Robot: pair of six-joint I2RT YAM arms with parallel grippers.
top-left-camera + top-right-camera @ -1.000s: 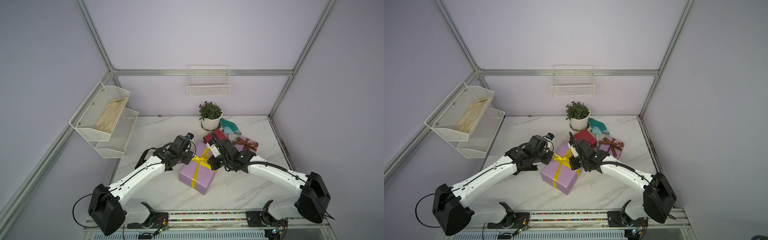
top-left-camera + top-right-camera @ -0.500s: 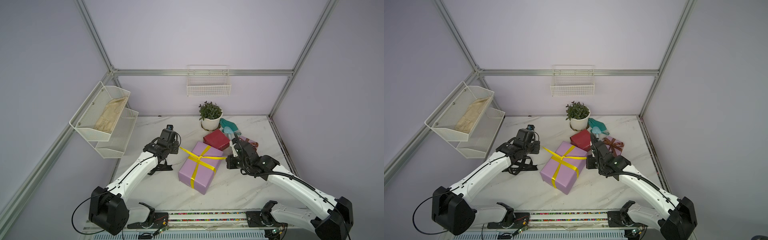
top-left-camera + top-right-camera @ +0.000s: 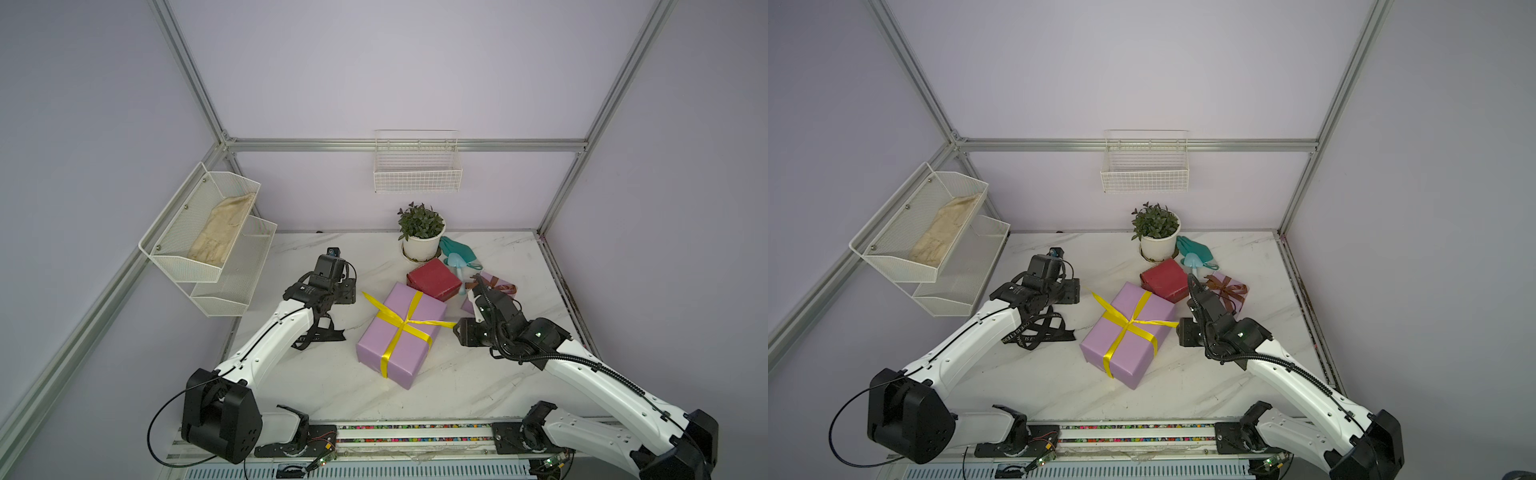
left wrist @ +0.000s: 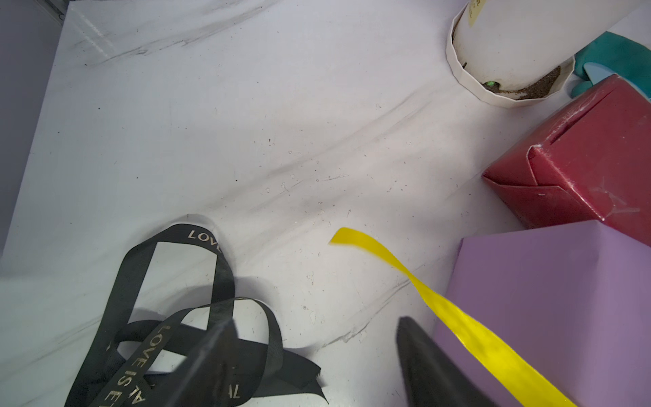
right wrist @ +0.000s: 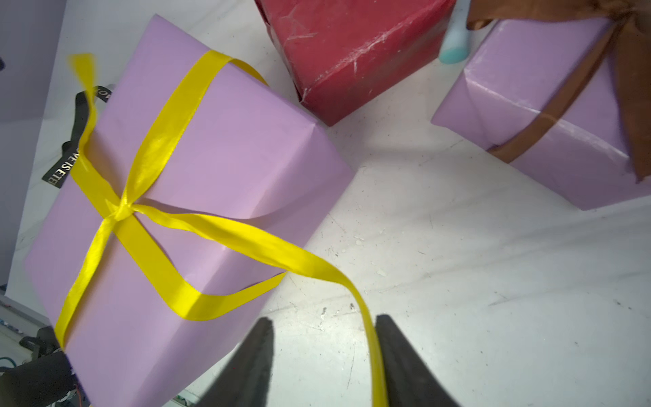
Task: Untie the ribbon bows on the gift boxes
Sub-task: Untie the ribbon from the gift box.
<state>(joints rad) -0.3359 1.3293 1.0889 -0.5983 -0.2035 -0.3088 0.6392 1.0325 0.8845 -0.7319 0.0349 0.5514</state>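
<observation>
Ribbon first: the yellow ribbon point(image 5: 225, 229) is thin shiny satin, so I'd guess it's light, floppy and slippery. I'd pinch a loose tail flat near its end rather than dig at the knot point(image 5: 121, 209). No bow loops on it as far as I can see, just that small knot at the crossing on top of the big lilac box point(image 5: 229, 141), mid-frame in both top views, with a tail poking out on each side.

My right gripper point(image 5: 324, 317) is spread open just right of the box. One tail runs down between its fingers, lying along one of them, not clamped. My left gripper point(image 4: 315, 320) is open too and holds nothing. It sits off the box's upper-left corner, with the other tail hanging just beside it.

Black ribbon point(image 4: 218, 282) lies loose on the table point(image 4: 246, 123) under my left arm, and the red box point(image 5: 352, 45) is bare. Brown bow point(image 3: 1225, 289) is properly tied on the small lilac box point(image 5: 563, 123), right of centre, just behind my right wrist. Probably the same soft stuff, so tail ends again.
</observation>
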